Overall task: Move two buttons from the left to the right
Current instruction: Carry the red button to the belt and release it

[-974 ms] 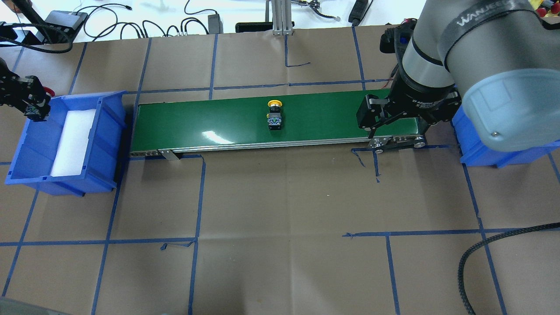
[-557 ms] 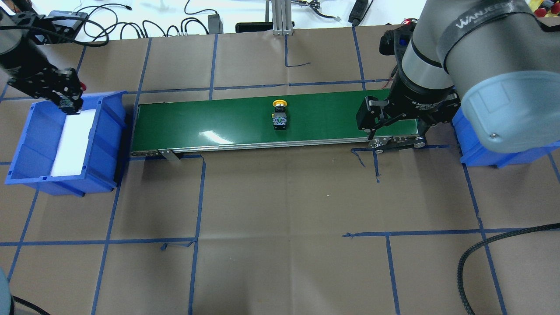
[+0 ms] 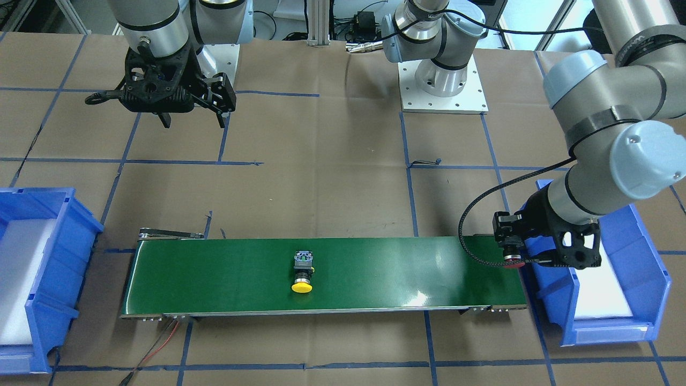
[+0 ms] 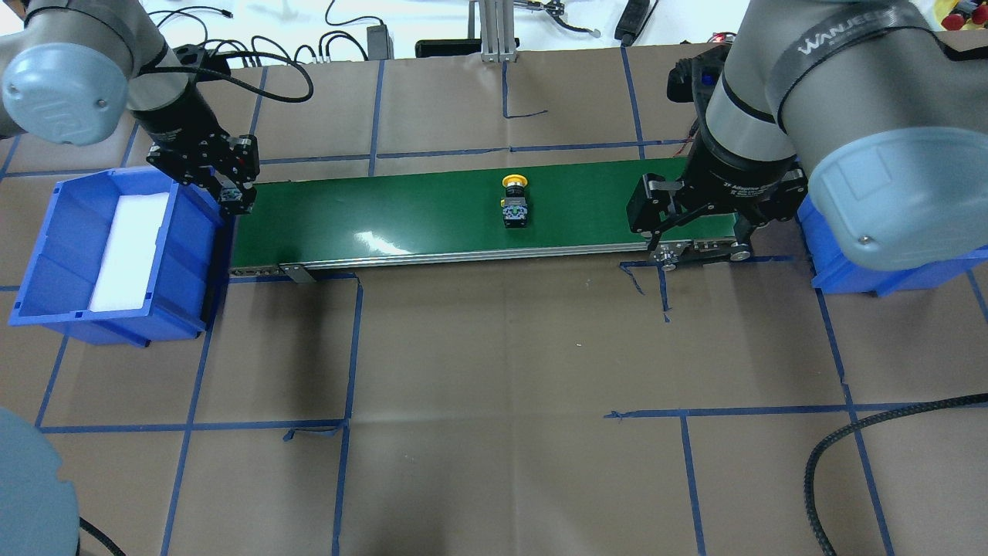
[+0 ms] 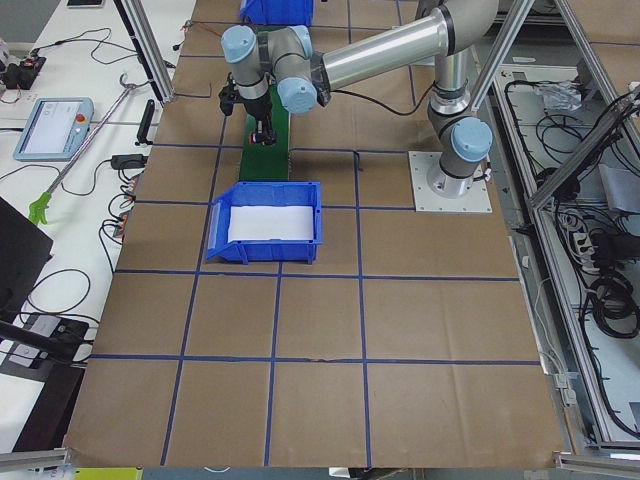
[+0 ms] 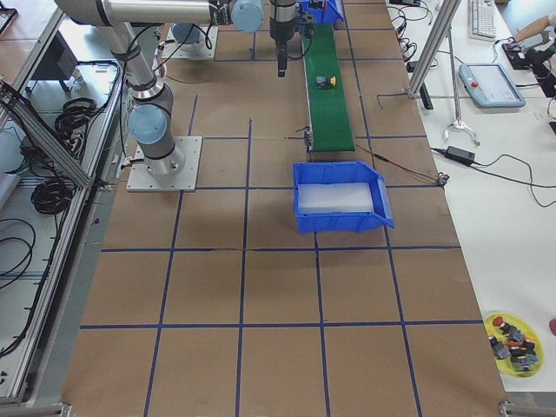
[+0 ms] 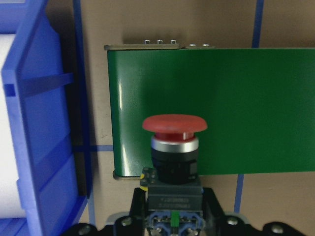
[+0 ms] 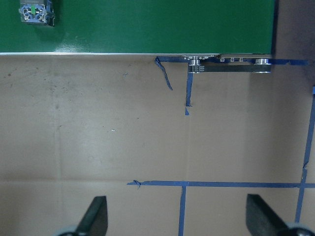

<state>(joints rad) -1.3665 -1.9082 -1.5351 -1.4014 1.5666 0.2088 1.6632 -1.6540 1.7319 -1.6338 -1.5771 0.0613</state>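
Note:
The yellow button [image 4: 515,202] lies on its side mid-belt on the green conveyor [image 4: 370,212]; it also shows in the front view [image 3: 303,274]. The right wrist view catches only its grey switch body [image 8: 35,12]. My left gripper [image 4: 234,197] is shut on the red button [image 7: 174,132] by its black body, cap forward, just over the belt's left end. In the front view the red cap [image 3: 513,262] sits at the belt's edge. My right gripper [image 4: 698,232] is open and empty, raised near the belt's right end, with brown paper below it [image 8: 179,221].
A blue bin [image 4: 193,224] with a white foam liner stands left of the conveyor. A second blue bin [image 4: 849,274] stands at the right end, partly hidden by my right arm. Blue tape lines cross the brown paper table. Cables lie along the far edge.
My left gripper has swung right from beyond the left bin to the belt's left end, carrying the red button. The yellow button has ridden right along the belt. The right gripper has hardly moved.

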